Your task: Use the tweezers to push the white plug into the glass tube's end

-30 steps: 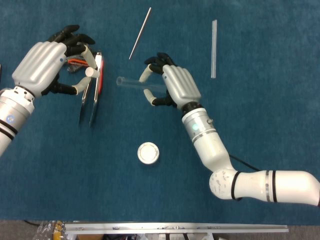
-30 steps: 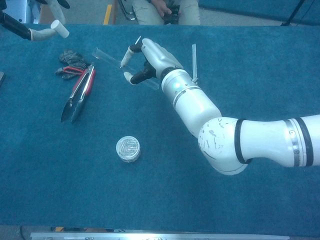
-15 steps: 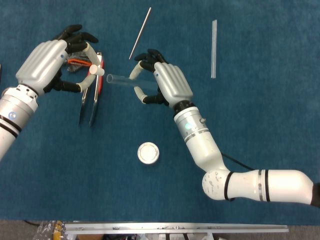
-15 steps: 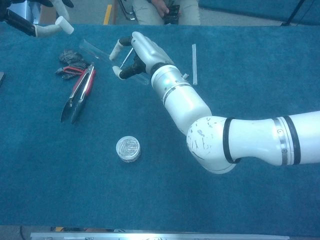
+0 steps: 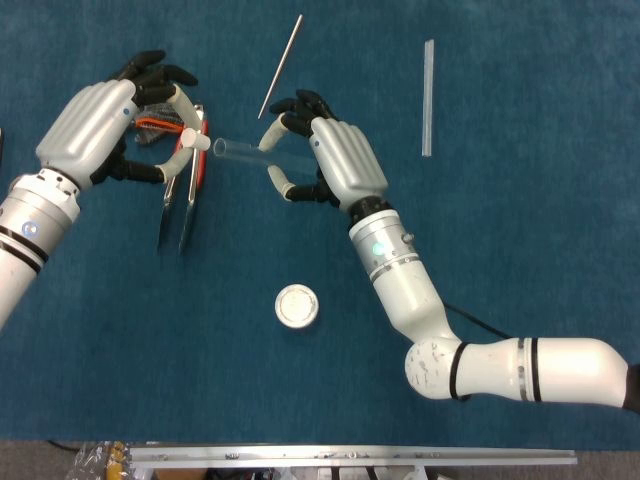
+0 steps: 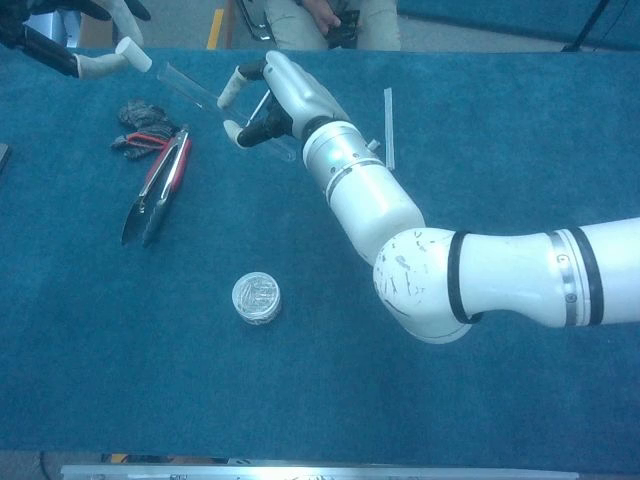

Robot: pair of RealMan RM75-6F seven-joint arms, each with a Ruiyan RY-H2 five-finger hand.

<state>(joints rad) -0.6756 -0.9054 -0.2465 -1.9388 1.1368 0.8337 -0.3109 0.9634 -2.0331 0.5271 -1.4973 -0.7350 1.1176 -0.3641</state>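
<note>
My left hand (image 5: pixel 105 130) pinches the white plug (image 5: pixel 197 143) between thumb and a finger, held above the table; the plug (image 6: pixel 133 53) also shows at the chest view's top left. My right hand (image 5: pixel 325 160) holds the clear glass tube (image 5: pixel 238 152) level, with its open left end a small gap from the plug. The tube (image 6: pixel 190 86) slants up to the left in the chest view, beside my right hand (image 6: pixel 275 95). The red-handled tweezers (image 5: pixel 186 190) lie on the blue cloth under the left hand, untouched.
A round white lid (image 5: pixel 297 306) lies on the cloth in front. A thin metal rod (image 5: pixel 281 65) and a second clear tube (image 5: pixel 428 97) lie at the back. A dark red-and-black bundle (image 6: pixel 140 130) sits beside the tweezers' (image 6: pixel 155 188) handles.
My right hand has carried the glass tube leftward and a little up, closing the gap to the plug. The left hand with the plug has shifted slightly right.
</note>
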